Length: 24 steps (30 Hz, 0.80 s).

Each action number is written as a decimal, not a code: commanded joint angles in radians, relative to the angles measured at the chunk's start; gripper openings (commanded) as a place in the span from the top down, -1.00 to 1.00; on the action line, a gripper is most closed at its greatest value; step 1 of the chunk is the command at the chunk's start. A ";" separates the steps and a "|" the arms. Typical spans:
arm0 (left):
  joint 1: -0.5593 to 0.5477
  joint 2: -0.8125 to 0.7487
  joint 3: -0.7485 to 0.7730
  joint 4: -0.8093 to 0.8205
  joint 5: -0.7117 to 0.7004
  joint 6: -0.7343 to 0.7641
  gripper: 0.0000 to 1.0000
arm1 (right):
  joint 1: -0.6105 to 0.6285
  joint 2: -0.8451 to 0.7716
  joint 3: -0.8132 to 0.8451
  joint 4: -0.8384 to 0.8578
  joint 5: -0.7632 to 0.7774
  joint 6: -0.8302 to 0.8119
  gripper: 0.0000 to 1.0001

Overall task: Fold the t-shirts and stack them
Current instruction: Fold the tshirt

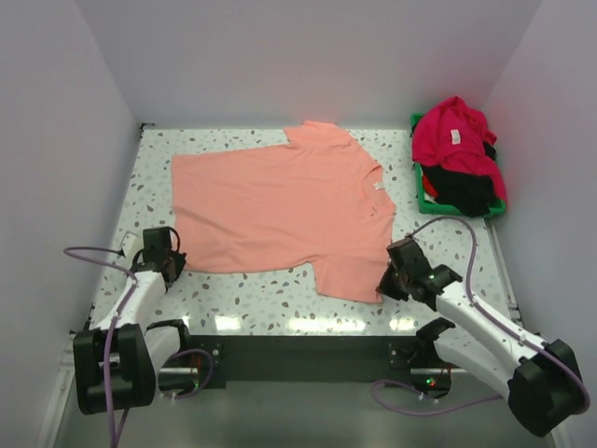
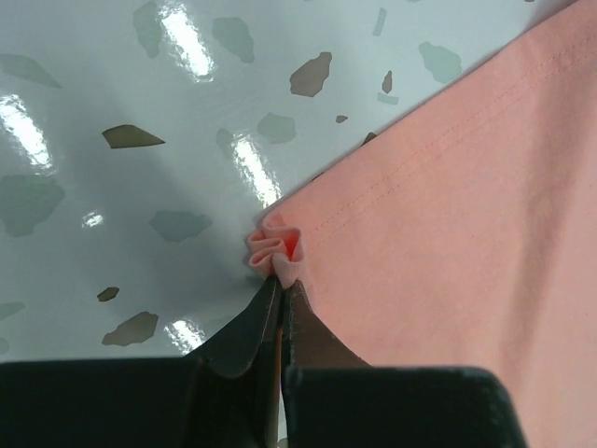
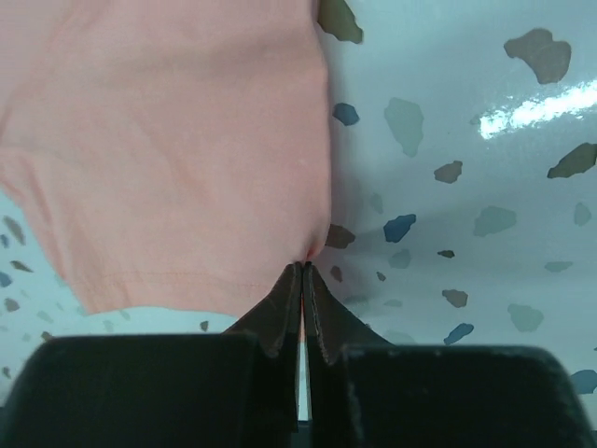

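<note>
The salmon-pink t-shirt (image 1: pixel 280 210) lies spread flat on the speckled table (image 1: pixel 280 299), neck tag at the right. My left gripper (image 1: pixel 168 259) is shut on the shirt's near left hem corner, which bunches between the tips (image 2: pixel 283 275). My right gripper (image 1: pixel 390 280) is shut on the edge of the near right sleeve (image 3: pixel 305 265). The shirt also shows in the left wrist view (image 2: pixel 448 243) and the right wrist view (image 3: pixel 168 140). The crimson red t-shirt (image 1: pixel 452 135) with a white label lies heaped over the black t-shirt (image 1: pixel 462 189) in the bin.
A green plastic bin (image 1: pixel 422 191) stands at the table's far right corner against the right wall. White walls close in the left, back and right sides. A dark rail runs along the near edge between the arm bases.
</note>
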 commanded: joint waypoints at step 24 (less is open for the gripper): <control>-0.009 -0.272 0.047 -0.302 -0.028 -0.061 1.00 | 0.006 -0.130 0.373 -0.220 0.121 -0.169 1.00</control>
